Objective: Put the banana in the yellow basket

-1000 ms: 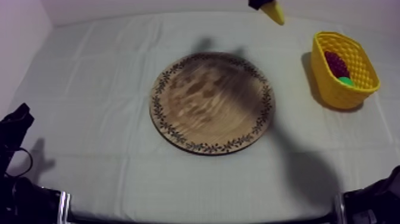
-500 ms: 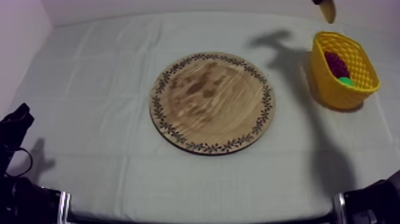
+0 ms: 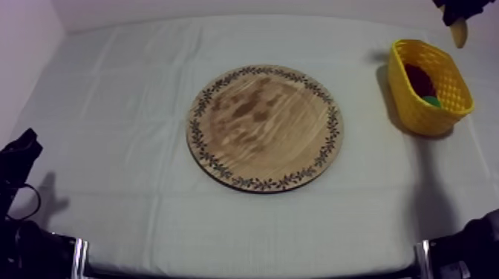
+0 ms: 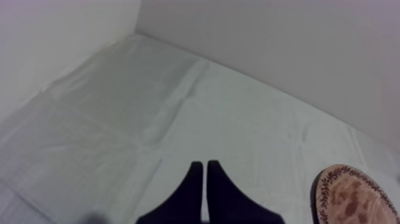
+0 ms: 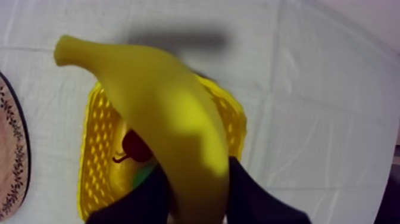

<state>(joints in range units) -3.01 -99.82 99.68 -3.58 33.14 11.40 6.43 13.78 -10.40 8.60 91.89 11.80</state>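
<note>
- My left gripper (image 4: pixel 204 165) sits low over the grey-white cloth (image 3: pixel 134 89) at the table's left side. Its two black fingers lie together as a narrow wedge with nothing between them.
- The round wooden board (image 3: pixel 263 127) lies flat in the middle of the table. Nothing lies on it inside its patterned rim, and it is well apart from both grippers.
- The yellow basket (image 3: pixel 416 111) stands at the right side of the table, apart from the board. In the right wrist view a small red fruit (image 5: pixel 137 148) with a dark stem lies inside it, with a green bit (image 5: pixel 143 174) beside it that I cannot identify.
- The banana (image 5: pixel 166 113) is up in the air over the basket, off the board and not in the basket. In the top view it hangs near the basket's far rim.
- My right gripper (image 5: pixel 196 179) is clamped on one end of the banana, a black finger on each side of it. The other end points away from the gripper.
</note>
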